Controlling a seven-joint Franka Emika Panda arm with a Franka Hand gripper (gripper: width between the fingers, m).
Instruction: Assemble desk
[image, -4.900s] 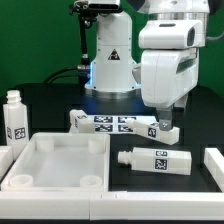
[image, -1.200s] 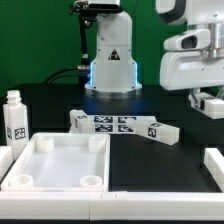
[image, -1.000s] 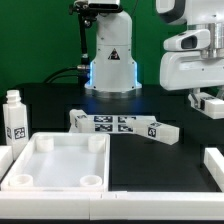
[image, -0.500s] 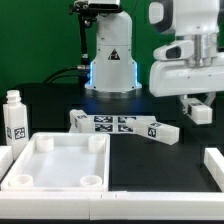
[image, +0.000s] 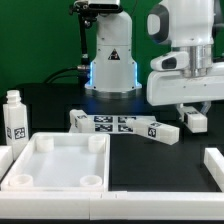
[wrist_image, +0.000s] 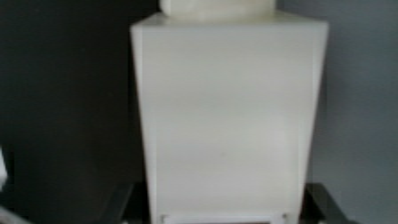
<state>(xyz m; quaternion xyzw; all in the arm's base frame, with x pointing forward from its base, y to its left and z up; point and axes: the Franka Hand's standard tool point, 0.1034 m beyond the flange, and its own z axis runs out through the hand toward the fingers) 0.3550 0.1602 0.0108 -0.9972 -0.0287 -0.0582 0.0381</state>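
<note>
The white arm (image: 185, 55) fills the upper right of the exterior frame, over the black table (image: 50, 100). At upper centre, further back, stands the white robot base (image: 112, 60) with its warning triangle. The desk top (image: 60, 160) sits at lower left, a rimmed tray lying open side up, with round sockets in its corners. Just beyond it, across the middle of the frame, a row of tagged legs (image: 110, 122) lies flat on the table. One more leg (image: 14, 115) stands upright at the far left edge.

The gripper (image: 193, 116) hangs right of centre with its fingers clamped on the held leg (image: 196, 122), near the right end of the row. In the wrist view the held leg (wrist_image: 228, 120) nearly fills the picture, plain white, with dark finger pads (wrist_image: 121, 200) on either side of it.
</note>
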